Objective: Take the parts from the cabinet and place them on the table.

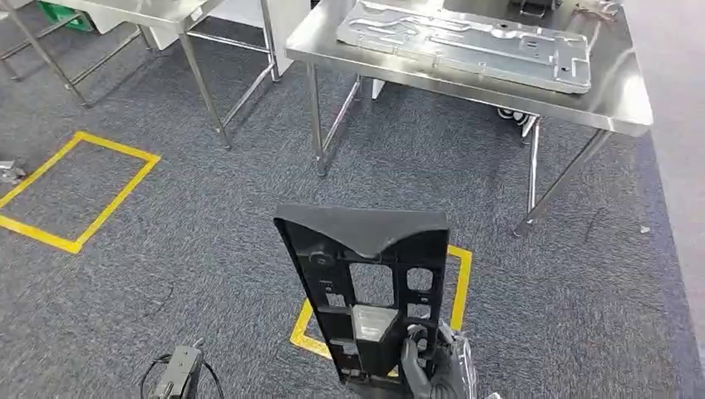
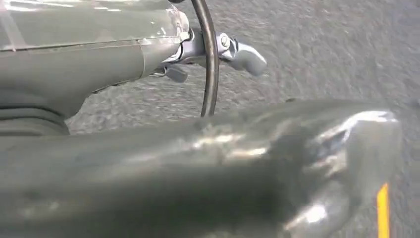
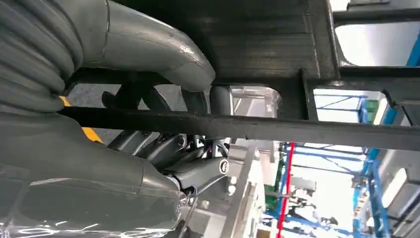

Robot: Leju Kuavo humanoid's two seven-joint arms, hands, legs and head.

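Gripping a black plastic panel [image 1: 366,283] at its near lower edge with the right hand [image 1: 434,366], dark fingers [image 3: 198,171] hooked through one of the panel's cut-outs and thumb [image 3: 148,47] pressing on the opposite face in the right wrist view. Holding the panel roughly upright, wider curved end uppermost, low in the middle of the head view, well short of the table. Hanging low at near left, the left hand [image 1: 177,374], with a dark cable looping beside it; open, nothing visibly held. Lying under everything, grey carpet floor [image 1: 208,249]. Showing just behind the panel, a yellow tape square [image 1: 461,283] on the floor, partly hidden. Lying farther left, a second yellow tape square [image 1: 79,187]. Standing far right, a steel table [image 1: 615,100] on thin legs, carrying a large flat grey metal sheet part [image 1: 465,41] with stamped ribs and holes. Standing far left, another steel table [image 1: 191,17], its legs and cross bars showing.
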